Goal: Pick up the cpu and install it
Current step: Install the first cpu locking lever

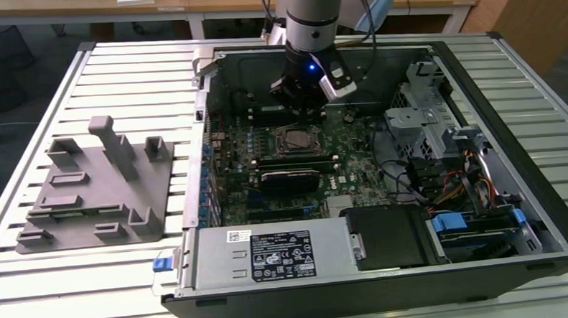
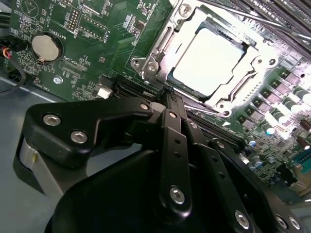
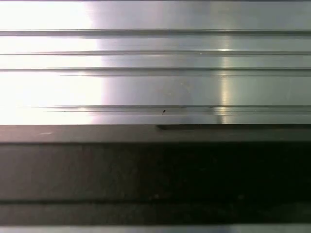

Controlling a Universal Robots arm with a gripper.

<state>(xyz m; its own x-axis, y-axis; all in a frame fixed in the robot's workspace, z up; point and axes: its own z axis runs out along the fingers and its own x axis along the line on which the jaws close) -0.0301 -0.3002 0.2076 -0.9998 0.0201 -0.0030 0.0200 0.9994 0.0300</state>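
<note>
The cpu [image 2: 209, 60], a flat square chip with a shiny silver-grey top, lies inside the metal-framed socket [image 2: 155, 53] on the green motherboard [image 2: 97, 29]. In the exterior view the cpu [image 1: 297, 139] sits mid-board inside the open computer case [image 1: 512, 120]. My gripper [image 1: 306, 109] hangs just behind the socket, a little above the board. In the second wrist view its black fingers [image 2: 171, 114] meet at the tips, and the gripper [image 2: 167, 94] is shut with nothing between them, close beside the socket's edge and apart from the chip.
A grey plastic fixture block [image 1: 98, 188] with upright posts stands on the ribbed metal table [image 1: 127, 72] at the exterior view's left. Inside the case are memory sticks [image 1: 294, 161], a drive cage [image 1: 426, 117], cables [image 1: 458, 187] and the power supply [image 1: 269, 257]. A coin battery [image 2: 47, 47] sits on the board.
</note>
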